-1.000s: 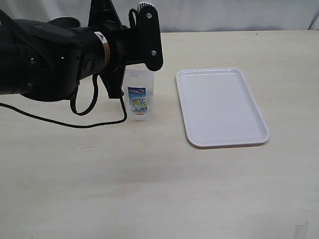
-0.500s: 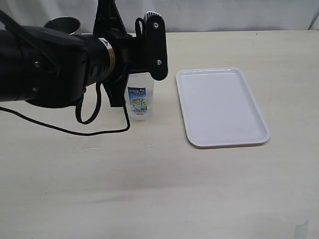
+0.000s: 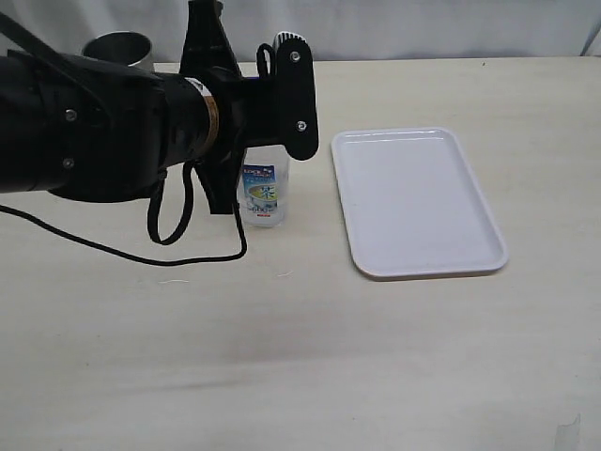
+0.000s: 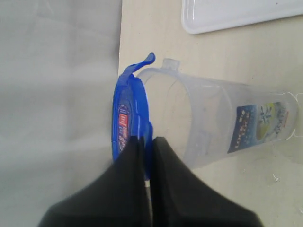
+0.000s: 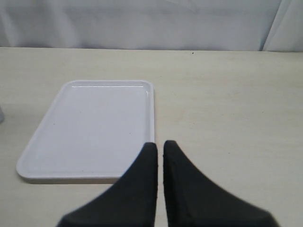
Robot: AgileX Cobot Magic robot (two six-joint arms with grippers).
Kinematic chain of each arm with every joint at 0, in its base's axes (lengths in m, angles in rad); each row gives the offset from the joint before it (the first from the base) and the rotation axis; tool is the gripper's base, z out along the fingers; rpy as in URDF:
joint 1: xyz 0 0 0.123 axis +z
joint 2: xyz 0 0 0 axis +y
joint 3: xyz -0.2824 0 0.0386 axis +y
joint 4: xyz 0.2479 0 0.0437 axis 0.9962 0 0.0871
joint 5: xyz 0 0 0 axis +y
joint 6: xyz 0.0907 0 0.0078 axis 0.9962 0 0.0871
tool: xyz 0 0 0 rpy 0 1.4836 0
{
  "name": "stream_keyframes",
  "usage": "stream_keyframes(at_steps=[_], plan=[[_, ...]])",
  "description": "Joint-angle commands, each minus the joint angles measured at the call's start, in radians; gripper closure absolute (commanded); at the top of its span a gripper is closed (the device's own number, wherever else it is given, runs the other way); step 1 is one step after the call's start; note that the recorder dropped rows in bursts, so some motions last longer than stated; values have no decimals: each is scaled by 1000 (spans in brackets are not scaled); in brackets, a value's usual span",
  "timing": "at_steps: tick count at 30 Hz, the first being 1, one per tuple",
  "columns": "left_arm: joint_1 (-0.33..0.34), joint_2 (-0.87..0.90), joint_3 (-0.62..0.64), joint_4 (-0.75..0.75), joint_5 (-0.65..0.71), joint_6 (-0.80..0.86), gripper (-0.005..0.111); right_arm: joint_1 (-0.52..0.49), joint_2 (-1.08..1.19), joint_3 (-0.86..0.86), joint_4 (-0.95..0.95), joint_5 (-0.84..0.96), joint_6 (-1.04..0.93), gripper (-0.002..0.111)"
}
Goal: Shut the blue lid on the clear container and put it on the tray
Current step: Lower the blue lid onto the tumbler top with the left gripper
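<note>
The blue lid (image 4: 129, 118) lies against the mouth of the clear container (image 3: 264, 191), which stands upright on the surface (image 3: 282, 357) beside the tray (image 3: 418, 202), not touching it. My left tool (image 4: 146, 142) is clamped on the lid's rim, I judge to hold it square while seating it. My right tool (image 5: 157, 147) is closed and empty near the tray. Over the last second my left arm has shifted, uncovering the grey cup (image 3: 117, 47). The container has not moved.
</note>
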Motion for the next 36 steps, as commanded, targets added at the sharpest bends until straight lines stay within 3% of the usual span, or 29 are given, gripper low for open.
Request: stream_keyframes(at_steps=[1, 21, 36], plan=[[-1, -8, 2, -28, -4, 11, 107, 2, -5, 1, 3, -4, -7, 104], [-1, -8, 2, -173, -12, 134, 107, 2, -5, 1, 3, -4, -7, 104], [-1, -50, 2, -175, -19, 136, 107, 2, -5, 1, 3, -4, -7, 104]])
